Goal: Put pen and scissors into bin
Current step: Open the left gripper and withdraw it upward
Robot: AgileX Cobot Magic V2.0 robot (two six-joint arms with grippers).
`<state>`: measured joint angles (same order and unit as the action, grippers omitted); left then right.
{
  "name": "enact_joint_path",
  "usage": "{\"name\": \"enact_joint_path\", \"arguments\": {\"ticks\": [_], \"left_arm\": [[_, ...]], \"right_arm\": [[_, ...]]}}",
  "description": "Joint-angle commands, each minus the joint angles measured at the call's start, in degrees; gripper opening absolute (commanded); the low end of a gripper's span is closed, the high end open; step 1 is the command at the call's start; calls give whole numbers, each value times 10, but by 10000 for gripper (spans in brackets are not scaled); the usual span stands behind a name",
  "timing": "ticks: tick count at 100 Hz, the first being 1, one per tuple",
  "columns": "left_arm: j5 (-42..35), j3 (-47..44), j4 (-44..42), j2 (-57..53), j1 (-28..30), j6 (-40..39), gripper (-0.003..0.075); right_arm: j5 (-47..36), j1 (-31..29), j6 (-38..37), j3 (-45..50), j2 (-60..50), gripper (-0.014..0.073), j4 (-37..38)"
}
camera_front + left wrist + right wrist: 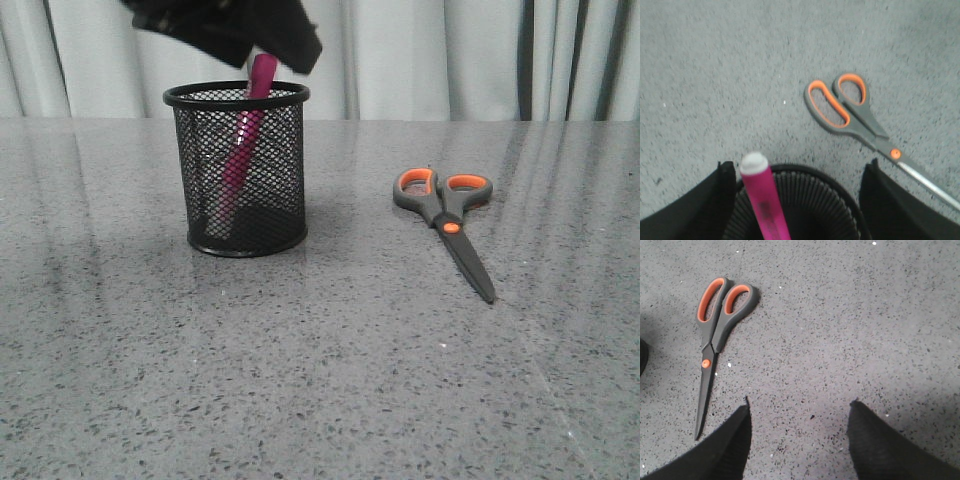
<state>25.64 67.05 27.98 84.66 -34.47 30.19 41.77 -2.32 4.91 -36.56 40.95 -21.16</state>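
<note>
Pen (245, 140) stands tilted inside the bin (240, 225), lower end near the bin floor, top poking above the rim and leaning toward the rear. Left gripper (250, 55) hangs right over the bin mouth; in front view it's blurred, so can't say for sure if a finger touches the pen top. Left wrist view shows its jaws spread wide, fingers (687, 207) either side of the bin rim, pen's whitish end (754, 162) sitting near one finger w/ a gap on the other side.

Scissors (445, 215) lie flat on the grey speckled table (320, 380), well to the right of the bin, blades closed, tips pointing toward the front edge, handles to the rear.

Right gripper (799, 440) is over bare table near the scissors' tip, jaws wide, nothing between them.
</note>
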Motion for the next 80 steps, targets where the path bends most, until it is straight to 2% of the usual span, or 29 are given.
{"name": "enact_joint_path", "arguments": {"ticks": [1,19,26,36,48,80], "left_arm": [[-32,31,4,-37,-1,-1,512],[-32,41,-19,-75,-1,-1,503],[-31,41,-27,-91,3,-1,442],[-30,41,-27,-114,18,-1,272],[-23,41,-27,-145,45,-1,-26],[-15,25,-30,-243,156,-54,-22]], "right_arm": [[-35,1,4,-19,2,381,-5],[-35,1,4,-19,2,381,-5],[-33,1,4,-19,2,381,-5],[-28,1,4,-19,2,381,-10],[-24,1,4,-19,2,381,-10],[-55,1,4,-19,2,381,-51]]}}
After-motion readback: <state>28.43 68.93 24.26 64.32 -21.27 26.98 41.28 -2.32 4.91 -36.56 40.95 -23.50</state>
